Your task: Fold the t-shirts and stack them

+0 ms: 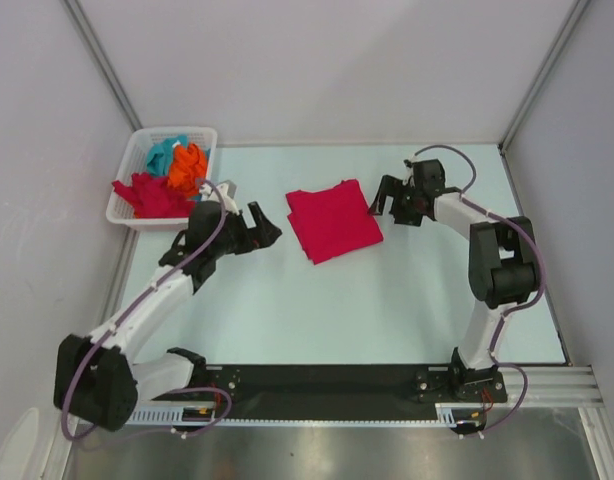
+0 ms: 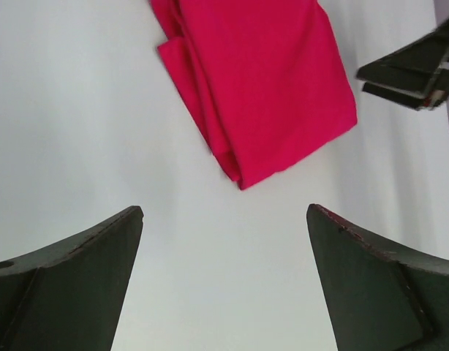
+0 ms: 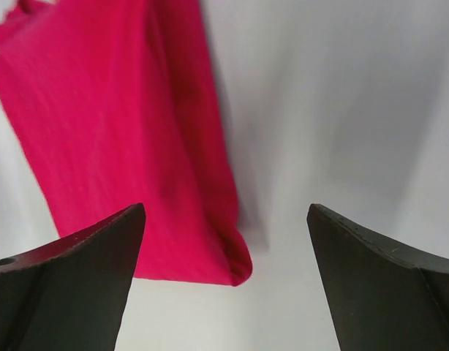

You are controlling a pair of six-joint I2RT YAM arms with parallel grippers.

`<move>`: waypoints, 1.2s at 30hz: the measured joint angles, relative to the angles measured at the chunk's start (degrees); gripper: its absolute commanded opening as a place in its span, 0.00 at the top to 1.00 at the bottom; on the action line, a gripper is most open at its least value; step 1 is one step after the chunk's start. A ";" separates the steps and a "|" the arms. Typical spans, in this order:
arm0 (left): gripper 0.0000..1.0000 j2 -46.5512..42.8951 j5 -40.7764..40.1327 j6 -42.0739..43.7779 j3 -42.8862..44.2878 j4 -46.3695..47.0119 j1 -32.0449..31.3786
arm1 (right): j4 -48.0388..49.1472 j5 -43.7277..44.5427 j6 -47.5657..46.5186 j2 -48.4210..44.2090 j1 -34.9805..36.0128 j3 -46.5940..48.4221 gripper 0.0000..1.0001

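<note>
A crimson t-shirt (image 1: 333, 222) lies folded into a rough square on the pale table, between my two grippers. My left gripper (image 1: 268, 225) is open just left of it, apart from the cloth; the left wrist view shows the shirt (image 2: 261, 88) ahead of the empty gripper (image 2: 224, 212). My right gripper (image 1: 378, 198) is open at the shirt's right edge. In the right wrist view the shirt's corner (image 3: 122, 146) lies between and just beyond that gripper (image 3: 224, 212), not pinched. Teal (image 1: 162, 155), orange (image 1: 190, 167) and red (image 1: 147, 193) t-shirts sit crumpled in the basket.
The white lattice basket (image 1: 177, 131) stands at the table's far left corner, with the red shirt hanging over its left rim. Grey walls close in the back and both sides. The right gripper's fingers (image 2: 414, 69) show at the left wrist view's top right.
</note>
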 measured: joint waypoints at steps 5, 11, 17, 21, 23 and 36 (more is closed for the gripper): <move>0.00 -10.21 -0.04 0.07 -1.09 -2.29 0.00 | 0.31 -0.48 0.35 1.75 0.66 -1.27 0.00; 0.00 -14.47 0.00 0.31 -1.07 -3.30 0.02 | 4.81 -1.36 2.03 1.64 3.48 -5.40 0.00; 0.00 -12.59 0.13 2.73 1.57 -8.07 0.37 | 8.02 -1.29 4.57 0.02 6.38 -9.16 0.00; 0.00 -12.63 0.42 3.76 4.00 -8.59 0.90 | 8.33 0.83 6.23 -2.80 9.35 -12.02 0.00; 0.00 -12.63 0.87 4.24 4.63 -8.59 1.14 | 8.22 3.39 6.71 -4.52 12.37 -13.18 0.00; 0.00 -11.41 3.28 5.62 4.92 -9.01 2.82 | 2.91 9.70 9.09 -8.50 20.39 -10.75 0.00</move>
